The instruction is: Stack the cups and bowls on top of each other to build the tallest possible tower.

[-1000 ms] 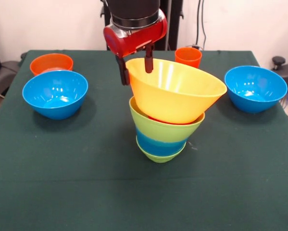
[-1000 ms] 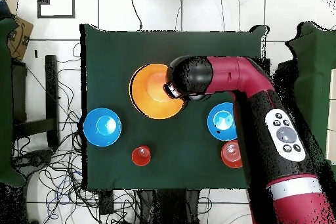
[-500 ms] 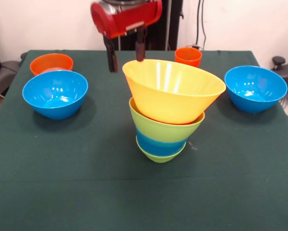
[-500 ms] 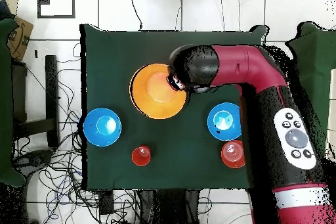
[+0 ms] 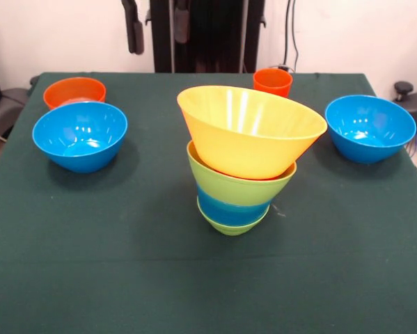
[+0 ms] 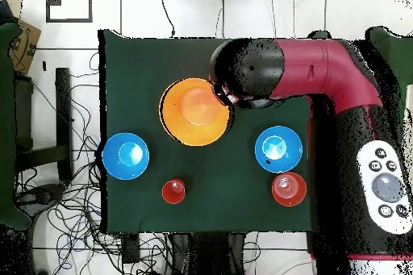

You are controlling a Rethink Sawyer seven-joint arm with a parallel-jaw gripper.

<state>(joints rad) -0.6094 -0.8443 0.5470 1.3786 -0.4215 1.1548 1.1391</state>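
At table centre, tower (image 5: 244, 167) of five nested pieces, yellow bowl (image 5: 252, 130) tilted on top. Gripper (image 5: 156, 24) up high, spread and empty. Next — fetch a blue bowl (image 5: 80, 134), lower squarely, mind the lean.

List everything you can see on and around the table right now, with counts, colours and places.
table: one, dark green cloth, fills the front view.
tower: one, table centre; small green bowl at the bottom, then blue, lime, red, and a tilted yellow bowl on top.
blue bowls: two, loose; one at front-view left, one at right.
orange bowl: one, far left corner, behind the left blue bowl.
orange cup: one, far side, behind the tower.
cables: many, on the floor beside the table in the overhead view.
arm: one, red and black, raised above the table.
claw: two dark fingers at the front view's top edge, apart, holding nothing.
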